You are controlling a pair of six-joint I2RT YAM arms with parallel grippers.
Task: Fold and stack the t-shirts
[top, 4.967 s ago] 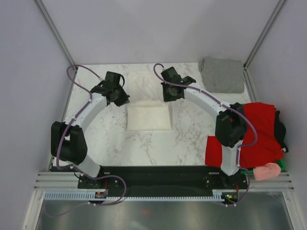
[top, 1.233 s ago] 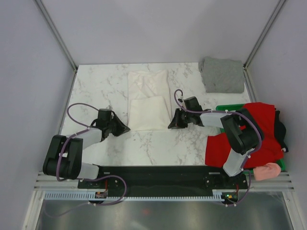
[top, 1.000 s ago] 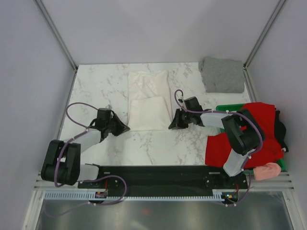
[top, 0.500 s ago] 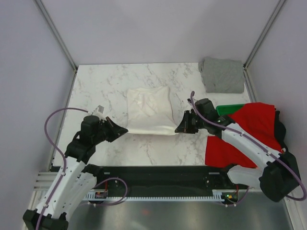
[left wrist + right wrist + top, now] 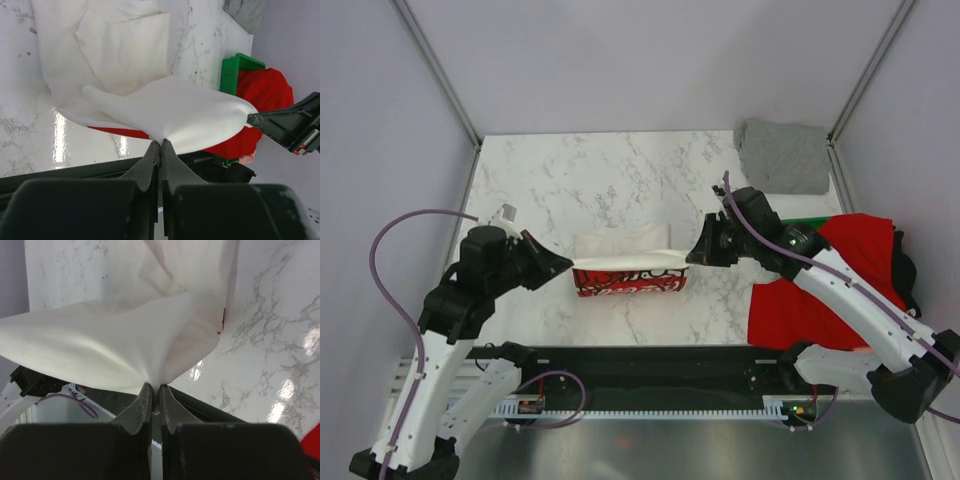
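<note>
Done: grey shirt (image 5: 783, 156) folded
In hand: white shirt (image 5: 620, 243), mid-fold
Left gripper (image 5: 563, 265): pinching its left edge
Right gripper (image 5: 692, 255): pinching its right edge
Remaining: red shirt (image 5: 865, 250), stacking

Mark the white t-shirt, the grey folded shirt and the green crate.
white t-shirt (image 5: 620, 245), top external view, on its white upper layer.
grey folded shirt (image 5: 783, 157), top external view, on its middle.
green crate (image 5: 230, 75), left wrist view, on its rim wall.
</note>
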